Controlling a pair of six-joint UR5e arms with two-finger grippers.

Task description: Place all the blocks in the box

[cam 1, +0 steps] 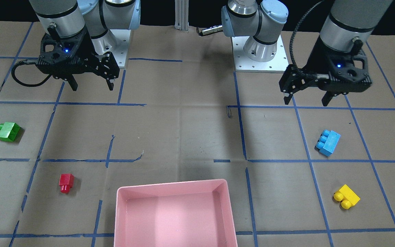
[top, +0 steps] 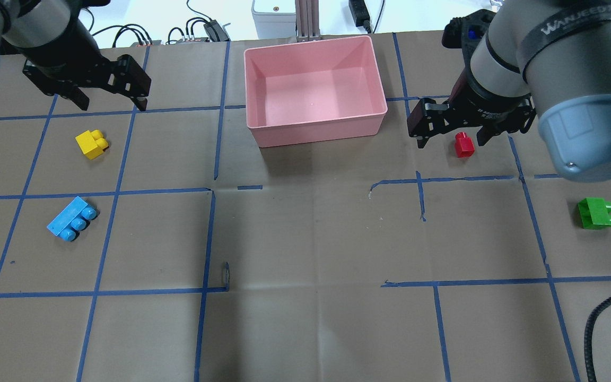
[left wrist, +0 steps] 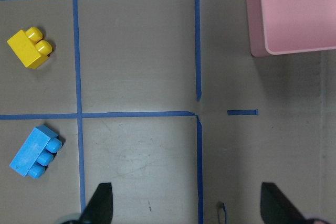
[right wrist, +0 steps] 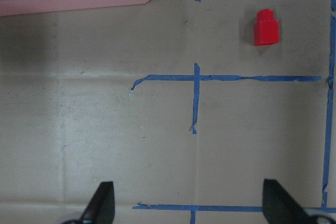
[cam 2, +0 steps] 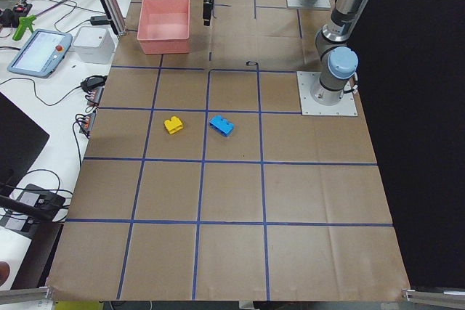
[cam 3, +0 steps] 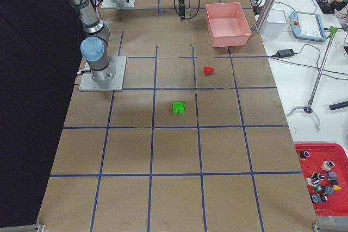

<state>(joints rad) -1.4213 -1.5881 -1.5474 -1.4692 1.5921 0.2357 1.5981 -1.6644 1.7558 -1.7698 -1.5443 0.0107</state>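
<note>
The pink box (top: 316, 126) stands at the far middle of the table, with nothing in it; it also shows in the front view (cam 1: 171, 184). The yellow block (top: 92, 144) and light-blue block (top: 71, 218) lie on the robot's left side. The red block (top: 463, 144) and green block (top: 596, 213) lie on its right side. My left gripper (top: 113, 106) is open and empty, held high above the table near the yellow block. My right gripper (top: 450, 143) is open and empty, held high near the red block (right wrist: 265, 28).
Blue tape lines grid the brown paper table. The two arm bases (cam 1: 257, 55) stand at the robot's edge. Cables and a white unit (top: 273, 13) lie beyond the far edge. A pendant (cam 2: 40, 52) sits on the side bench.
</note>
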